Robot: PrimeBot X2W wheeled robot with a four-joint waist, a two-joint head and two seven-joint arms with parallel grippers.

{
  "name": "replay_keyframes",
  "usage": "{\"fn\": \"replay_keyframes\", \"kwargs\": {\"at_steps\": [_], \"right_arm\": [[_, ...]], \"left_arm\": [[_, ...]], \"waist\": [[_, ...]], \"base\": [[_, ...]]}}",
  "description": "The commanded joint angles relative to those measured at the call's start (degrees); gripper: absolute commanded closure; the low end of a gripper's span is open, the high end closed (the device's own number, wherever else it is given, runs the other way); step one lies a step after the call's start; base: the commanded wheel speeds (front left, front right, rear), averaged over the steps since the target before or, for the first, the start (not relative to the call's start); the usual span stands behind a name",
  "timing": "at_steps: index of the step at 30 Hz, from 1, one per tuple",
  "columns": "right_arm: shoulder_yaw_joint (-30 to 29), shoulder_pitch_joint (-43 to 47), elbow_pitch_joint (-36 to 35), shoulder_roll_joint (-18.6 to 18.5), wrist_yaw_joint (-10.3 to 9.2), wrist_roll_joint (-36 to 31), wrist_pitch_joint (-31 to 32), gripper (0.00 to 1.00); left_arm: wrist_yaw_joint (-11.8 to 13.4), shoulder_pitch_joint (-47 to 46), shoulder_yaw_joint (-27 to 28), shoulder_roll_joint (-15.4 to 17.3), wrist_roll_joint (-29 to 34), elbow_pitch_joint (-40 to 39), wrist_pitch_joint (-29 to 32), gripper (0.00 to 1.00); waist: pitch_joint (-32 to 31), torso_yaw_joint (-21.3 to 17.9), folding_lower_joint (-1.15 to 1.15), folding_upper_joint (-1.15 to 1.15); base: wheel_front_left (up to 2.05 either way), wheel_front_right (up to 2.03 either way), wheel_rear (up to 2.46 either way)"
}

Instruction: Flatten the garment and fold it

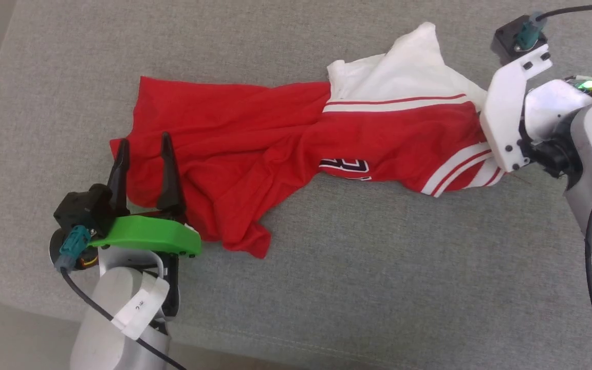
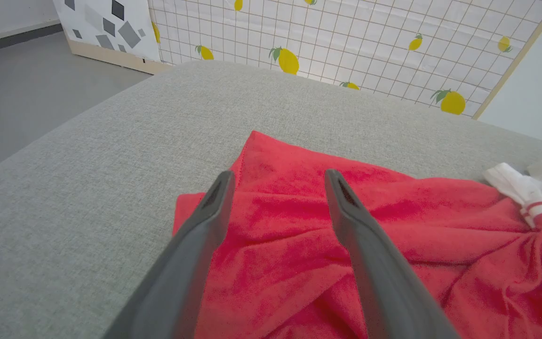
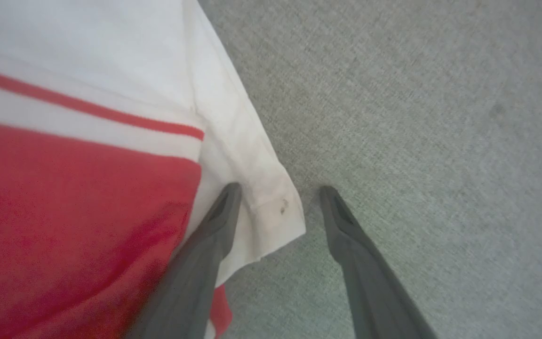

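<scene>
Left end effector (image 1: 144, 139) and right end effector (image 3: 280, 188), both spread, sit at opposite ends of one garment (image 1: 255, 133)

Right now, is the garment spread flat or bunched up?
Bunched: the garment lies twisted into a narrow, deeply creased strip, its chest lettering half hidden by folds.

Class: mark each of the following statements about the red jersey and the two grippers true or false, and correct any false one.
1. The garment lies flat and neatly folded. False: it is bunched and wrinkled.
2. The left gripper is open over the garment's red end. True.
3. The right gripper is shut on the white sleeve. False: it is open, with the sleeve's corner seen between its fingers.
4. The garment lies on a grey fabric surface. True.
</scene>
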Motion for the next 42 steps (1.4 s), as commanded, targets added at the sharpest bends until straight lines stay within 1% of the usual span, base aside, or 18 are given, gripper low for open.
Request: {"fn": "replay_keyframes", "kwargs": {"at_steps": [1, 4, 8, 11, 15, 17, 20, 23, 25, 26, 27, 29, 34, 35, 38, 42], "right_arm": [[1.04, 3.26, 1.48, 0.22, 0.41, 1.41, 1.15, 1.00], [-1.98, 3.22, 0.58, -0.59, 0.41, 2.69, -1.24, 1.00], [-10.22, 4.53, -0.70, -1.78, 0.41, 3.08, -6.14, 1.00], [-17.75, 8.02, -2.10, -2.56, 0.41, 2.33, -8.31, 1.00], [-26.80, 15.72, -4.95, -2.23, 0.41, 1.27, -8.76, 1.00], [-30.58, 19.73, -6.29, -1.25, 0.41, 0.87, -8.13, 1.00], [-36.35, 27.27, -8.21, 1.65, 0.41, 0.46, -6.11, 1.00], [-39.49, 32.32, -9.63, 4.82, 0.41, -0.04, -4.70, 1.00], [-41.13, 34.01, -10.87, 7.04, 0.41, -0.22, -5.70, 1.00], [-41.77, 34.55, -11.71, 8.19, 0.41, -0.15, -6.80, 0.30], [-42.15, 34.77, -12.33, 8.83, 0.41, -0.08, -7.77, 0.00], [-43.81, 35.20, -14.26, 10.85, 0.41, 0.17, -11.53, 0.00], [-48.63, 36.07, -20.17, 14.88, 0.41, -0.18, -26.58, 0.00], [-49.13, 36.60, -20.87, 15.50, 0.41, -0.19, -28.72, 0.00], [-50.11, 38.81, -22.23, 17.15, 0.41, 0.47, -33.28, 0.00], [-49.95, 41.00, -22.82, 18.35, 0.41, 1.13, -36.33, 0.00]], "left_arm": [[-0.36, -1.06, 0.14, -0.31, 0.36, 0.39, -0.42, 0.00], [-0.66, -1.18, 0.38, -0.37, 0.48, 0.93, -0.43, 0.00], [-0.92, -0.96, 0.77, -0.36, 0.69, 1.36, -0.43, 0.00], [-1.08, -0.39, 1.14, -0.14, 0.66, 1.81, -0.43, 0.00], [-1.13, 0.53, 1.53, 0.07, 0.57, 2.09, -0.43, 0.00], [-1.18, 0.91, 1.59, 0.15, 0.47, 2.24, -0.43, 0.00], [-1.20, 1.29, 1.46, 0.19, 0.36, 2.43, -0.43, 0.00], [-1.27, 1.45, 1.40, 0.21, 0.13, 2.53, -0.43, 0.00], [-1.29, 1.61, 1.45, 0.37, -0.02, 2.69, -0.43, 0.00], [-1.26, 1.70, 1.45, 0.44, -0.08, 2.77, -0.39, 0.00], [-1.25, 1.76, 1.42, 0.48, -0.09, 2.81, -0.34, 0.00], [-1.23, 2.02, 1.33, 0.67, -0.15, 2.93, -0.16, 0.00], [-1.23, 2.83, 1.09, 1.02, -0.40, 3.08, 0.38, 0.00], [-1.19, 3.00, 1.05, 1.05, -0.45, 3.14, 0.50, 0.00], [-1.07, 3.67, 0.76, 0.93, -0.66, 3.15, 0.75, 0.00], [-1.08, 4.69, 0.70, 1.11, -1.05, 3.35, 1.05, 0.00]], "waist": [[-0.76, -0.65, 0.00, 0.00], [-1.80, -1.35, 0.00, 0.00], [-3.71, -2.41, 0.00, 0.00], [-5.43, -3.31, 0.00, 0.00], [-7.34, -4.26, 0.00, 0.00], [-7.99, -4.57, 0.00, 0.00], [-8.78, -4.90, 0.00, 0.00], [-9.24, -5.12, 0.00, 0.00], [-9.58, -5.42, 0.00, 0.00], [-9.79, -5.57, 0.00, 0.00], [-9.94, -5.65, 0.00, 0.00], [-10.66, -5.93, 0.00, 0.00], [-12.59, -6.58, 0.00, 0.00], [-12.90, -6.72, 0.00, 0.00], [-13.87, -7.23, 0.00, 0.00], [-14.84, -8.41, 0.00, 0.00]], "base": [[0.00, 0.00, 0.00], [0.00, 0.00, 0.00], [0.00, 0.00, 0.00], [0.00, 0.00, 0.00], [0.00, 0.00, 0.00], [0.00, 0.00, 0.00], [0.00, 0.00, 0.00], [0.00, 0.00, 0.00], [0.00, 0.00, 0.00], [0.00, 0.00, 0.00], [0.00, 0.00, 0.00], [0.00, 0.00, 0.00], [0.00, 0.00, 0.00], [0.00, 0.00, 0.00], [0.00, 0.00, 0.00], [0.00, 0.00, 0.00]]}}
